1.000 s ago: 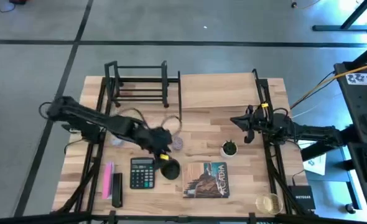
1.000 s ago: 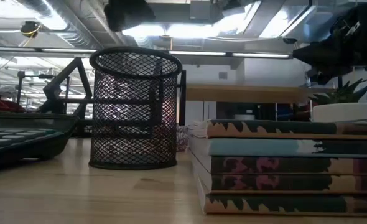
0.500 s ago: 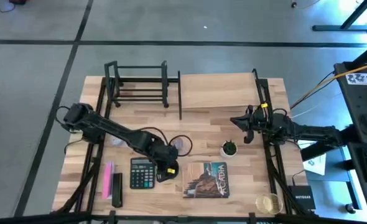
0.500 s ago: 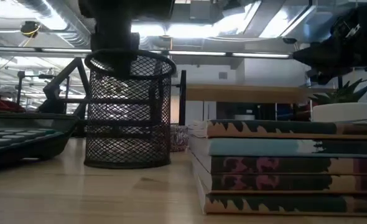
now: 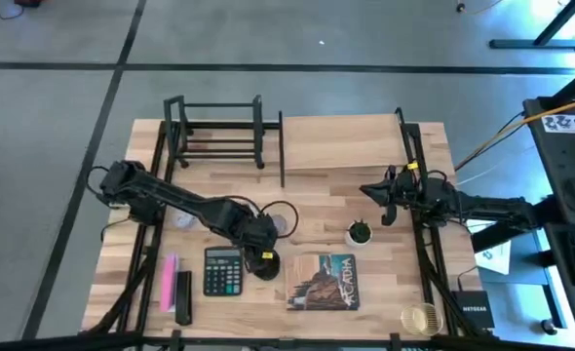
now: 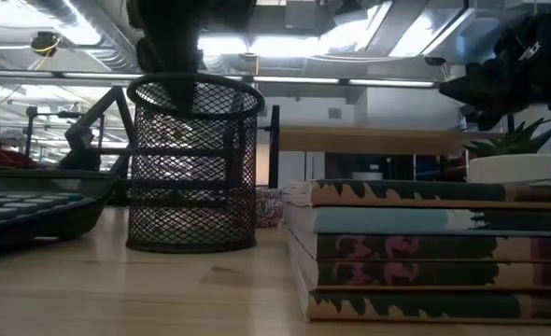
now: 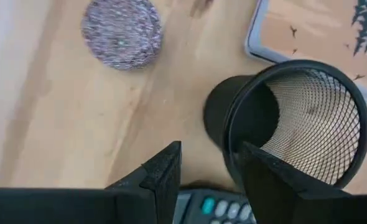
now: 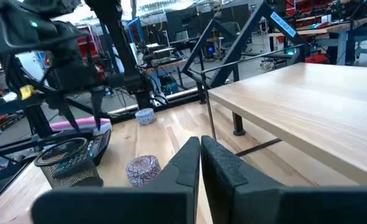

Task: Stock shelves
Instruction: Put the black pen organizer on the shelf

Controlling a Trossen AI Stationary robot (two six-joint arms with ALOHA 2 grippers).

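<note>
The black book rack (image 5: pixel 217 132) stood at the desk's (image 5: pixel 317 195) eleven o'clock, long axis running across, beside the light-wood board shelf (image 5: pixel 351 143). The left wrist view showed the left end effector (image 7: pixel 209 167) parted, straddling the mesh pen cup's (image 7: pixel 295 121) rim. The right end effector (image 8: pixel 200 155) hovered closed and empty.

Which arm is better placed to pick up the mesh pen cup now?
Left. Its pincer hangs open over the mesh pen cup, one finger outside its rim. The right pincer waits shut, far off beside the wooden shelf.
</note>
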